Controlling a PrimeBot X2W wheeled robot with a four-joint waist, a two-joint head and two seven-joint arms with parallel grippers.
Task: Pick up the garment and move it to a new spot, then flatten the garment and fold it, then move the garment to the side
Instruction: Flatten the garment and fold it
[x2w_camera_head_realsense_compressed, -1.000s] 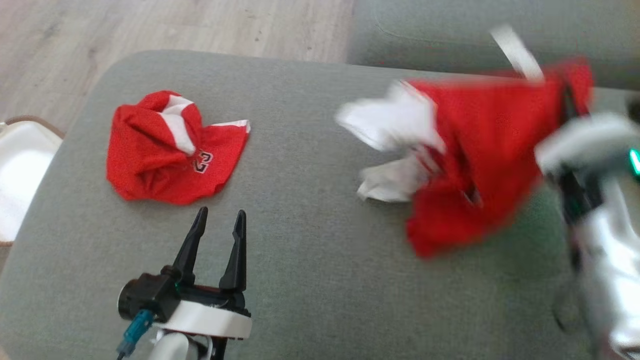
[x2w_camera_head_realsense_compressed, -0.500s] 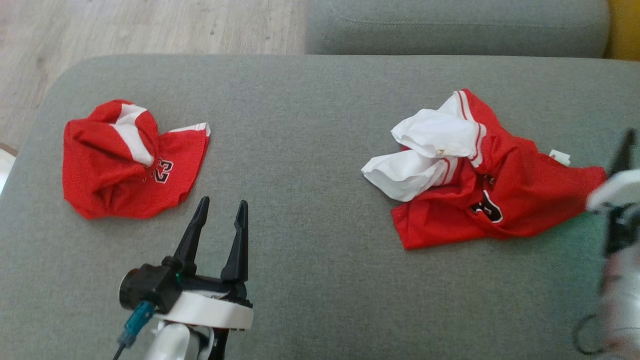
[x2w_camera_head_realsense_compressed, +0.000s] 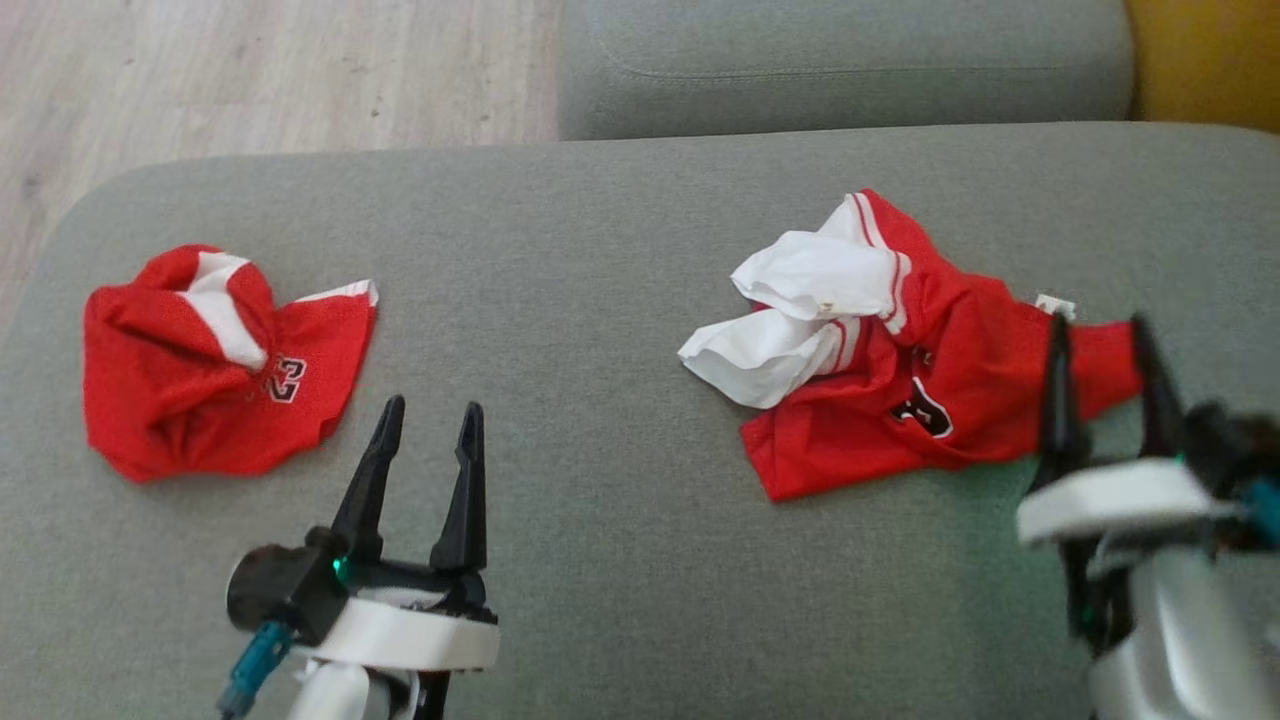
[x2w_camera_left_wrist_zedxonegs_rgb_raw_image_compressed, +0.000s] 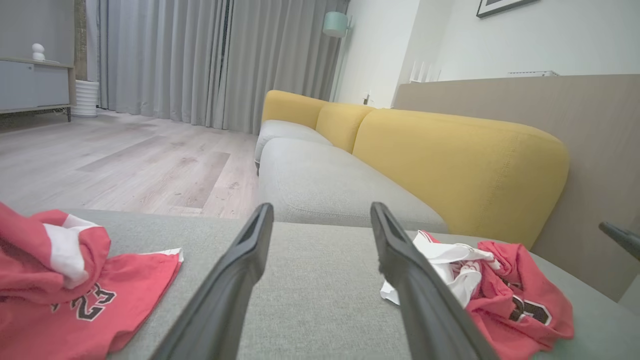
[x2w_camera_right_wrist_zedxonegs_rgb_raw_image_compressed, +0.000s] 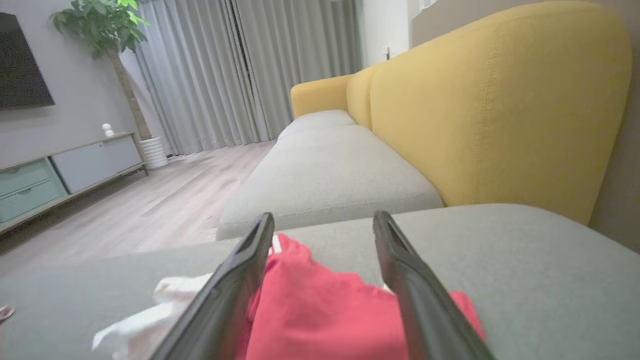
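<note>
Grey fabric sofa cushion (x2w_camera_head_realsense_compressed: 620, 560) | lying crumpled at 2 o'clock: red-and-white mesh jersey (x2w_camera_head_realsense_compressed: 965, 395) | hovering, jaws apart: right gripper (x2w_camera_head_realsense_compressed: 1098, 325) at 4 o'clock, left gripper (x2w_camera_head_realsense_compressed: 433, 405) at 7 o'clock

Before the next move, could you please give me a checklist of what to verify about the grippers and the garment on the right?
1. Right gripper open: ok.
2. Left gripper open and empty: ok.
3. Jersey resting on the cushion: ok.
4. Jersey flat: not ok; it is crumpled, with the white part bunched.
5. Other red garment apart from the jersey: ok.
6. Right gripper touching the cloth: cannot tell.
</note>
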